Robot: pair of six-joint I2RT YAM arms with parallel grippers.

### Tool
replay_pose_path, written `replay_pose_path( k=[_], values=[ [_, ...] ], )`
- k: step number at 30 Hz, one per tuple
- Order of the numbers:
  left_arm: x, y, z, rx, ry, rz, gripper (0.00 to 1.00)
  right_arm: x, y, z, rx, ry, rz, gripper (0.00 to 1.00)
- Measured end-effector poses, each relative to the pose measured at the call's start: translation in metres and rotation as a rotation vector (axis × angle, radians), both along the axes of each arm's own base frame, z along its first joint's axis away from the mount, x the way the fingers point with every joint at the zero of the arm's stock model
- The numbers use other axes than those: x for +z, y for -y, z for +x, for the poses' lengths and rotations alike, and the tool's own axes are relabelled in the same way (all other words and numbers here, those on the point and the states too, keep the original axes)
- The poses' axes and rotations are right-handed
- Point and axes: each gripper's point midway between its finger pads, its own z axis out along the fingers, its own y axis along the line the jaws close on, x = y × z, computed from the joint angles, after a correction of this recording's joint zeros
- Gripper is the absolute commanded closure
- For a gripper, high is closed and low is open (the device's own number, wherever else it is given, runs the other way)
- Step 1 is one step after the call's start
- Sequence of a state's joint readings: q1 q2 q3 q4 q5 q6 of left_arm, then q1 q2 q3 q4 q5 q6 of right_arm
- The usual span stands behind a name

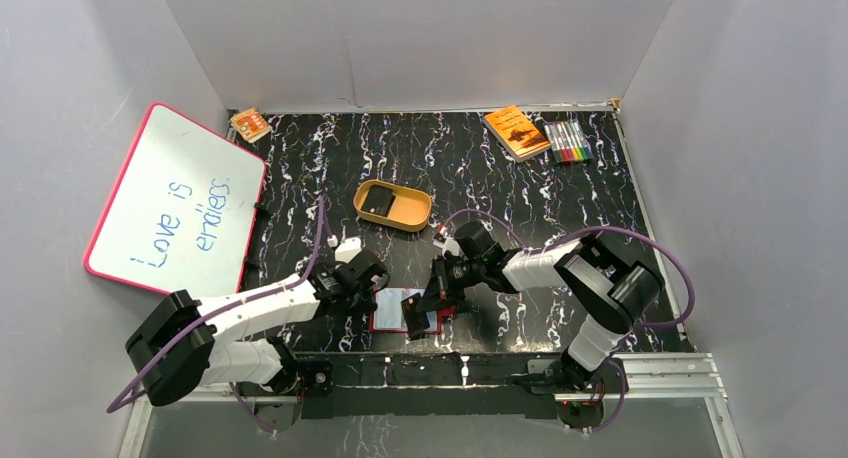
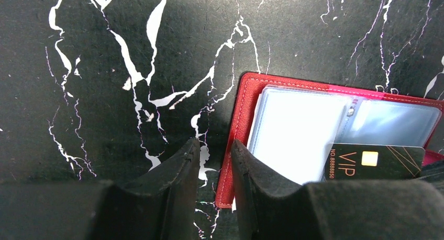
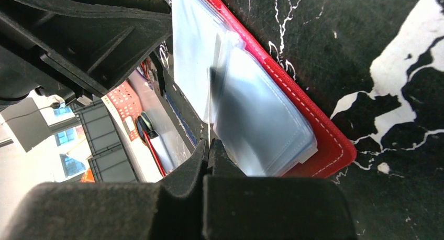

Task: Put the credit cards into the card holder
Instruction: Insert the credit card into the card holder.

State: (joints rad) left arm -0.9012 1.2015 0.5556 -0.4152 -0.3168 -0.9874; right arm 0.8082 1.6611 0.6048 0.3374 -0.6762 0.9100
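Light, stiff and slick by the look of it, the credit card (image 2: 374, 161) suits an edge pinch on one long side, and the right fingers (image 3: 157, 198) are shut on it so. It hangs tilted over the open card holder (image 2: 240, 119), flat on the worktop (image 2: 104, 67) between the arms; its long axis runs across the holder's spread, free side toward the clear pockets (image 2: 298, 130). The left fingers (image 2: 173, 182) stand narrow, holding nothing.
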Motion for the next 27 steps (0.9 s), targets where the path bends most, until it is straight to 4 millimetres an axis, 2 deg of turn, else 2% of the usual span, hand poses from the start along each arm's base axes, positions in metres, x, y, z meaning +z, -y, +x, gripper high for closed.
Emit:
replay_pose_path(
  k=[8, 27],
  values=[
    [0.000, 0.003, 0.001, -0.004, 0.002, -0.009, 0.76, -0.003, -0.002, 0.001, -0.005, -0.012, 0.002, 1.00],
    [0.000, 0.018, -0.002, 0.007, -0.016, -0.106, 0.79, -0.008, -0.013, 0.023, -0.148, 0.011, -0.006, 1.00]
  ],
)
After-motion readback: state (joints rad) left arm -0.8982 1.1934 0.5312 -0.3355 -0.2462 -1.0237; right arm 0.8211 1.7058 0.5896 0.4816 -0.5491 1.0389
